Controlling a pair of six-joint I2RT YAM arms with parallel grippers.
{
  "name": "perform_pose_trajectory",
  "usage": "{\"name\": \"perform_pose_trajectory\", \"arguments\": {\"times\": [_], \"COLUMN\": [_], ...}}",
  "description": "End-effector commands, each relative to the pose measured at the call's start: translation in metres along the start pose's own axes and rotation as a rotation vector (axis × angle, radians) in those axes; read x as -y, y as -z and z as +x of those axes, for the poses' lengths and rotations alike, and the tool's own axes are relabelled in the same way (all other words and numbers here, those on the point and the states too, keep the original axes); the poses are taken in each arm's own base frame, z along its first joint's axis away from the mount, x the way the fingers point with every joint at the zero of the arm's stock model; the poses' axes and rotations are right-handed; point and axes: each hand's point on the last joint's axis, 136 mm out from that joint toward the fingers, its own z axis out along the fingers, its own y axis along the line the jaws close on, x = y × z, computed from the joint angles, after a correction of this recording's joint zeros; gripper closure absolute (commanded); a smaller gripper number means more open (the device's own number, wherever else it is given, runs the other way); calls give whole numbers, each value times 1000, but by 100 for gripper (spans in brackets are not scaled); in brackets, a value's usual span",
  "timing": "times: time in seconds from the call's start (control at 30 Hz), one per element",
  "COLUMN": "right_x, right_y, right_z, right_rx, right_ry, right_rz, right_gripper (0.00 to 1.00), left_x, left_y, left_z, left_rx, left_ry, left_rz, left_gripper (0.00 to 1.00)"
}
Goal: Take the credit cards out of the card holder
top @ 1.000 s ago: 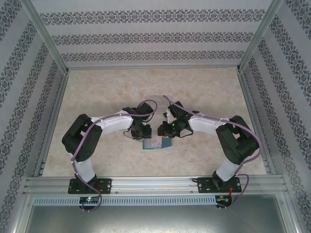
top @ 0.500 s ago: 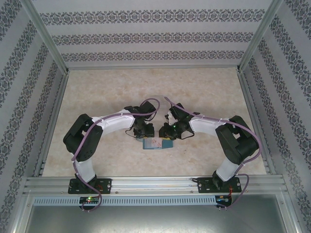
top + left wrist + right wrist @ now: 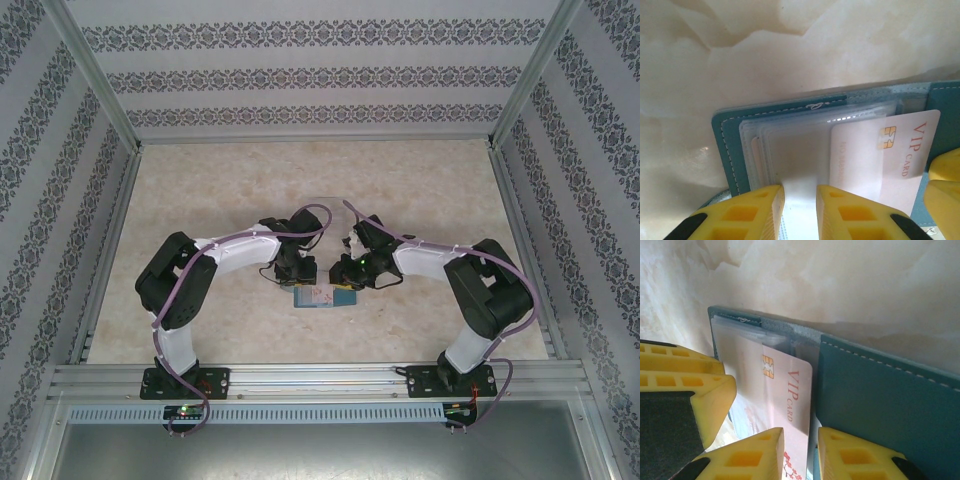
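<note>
Left gripper (image 3: 800, 192) is seen part open over the card holder's (image 3: 880, 400) clear sleeve (image 3: 790, 155). Right gripper (image 3: 801, 437) is closing on 1 VIP card (image 3: 790, 390) at its 6 o'clock edge. The card is judged light, stiff and slick, best taken there.

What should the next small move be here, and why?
Probably the right gripper should draw the VIP card a little farther out along its length. The card sticks partway out of the clear sleeves of the open card holder. Its free end lies between that gripper's fingers, while the left gripper straddles the sleeves' edge, apparently steadying them.
</note>
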Motion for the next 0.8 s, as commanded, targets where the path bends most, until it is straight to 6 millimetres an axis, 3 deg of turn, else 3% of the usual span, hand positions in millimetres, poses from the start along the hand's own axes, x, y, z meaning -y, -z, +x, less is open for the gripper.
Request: {"name": "perform_pose_trajectory", "arguments": {"times": [0.0, 0.77], "right_x": [3, -5], "right_y": [-6, -13], "right_z": [1, -2], "right_rx": [-19, -21], "right_ry": [-27, -16], "right_rz": [-35, -162], "right_gripper": [75, 77], "left_x": [-27, -31], "left_y": [-25, -34], "left_z": [28, 34], "left_rx": [-119, -156], "left_ry": [-8, -11], "left_rz": [-116, -129], "left_gripper": [75, 77]}}
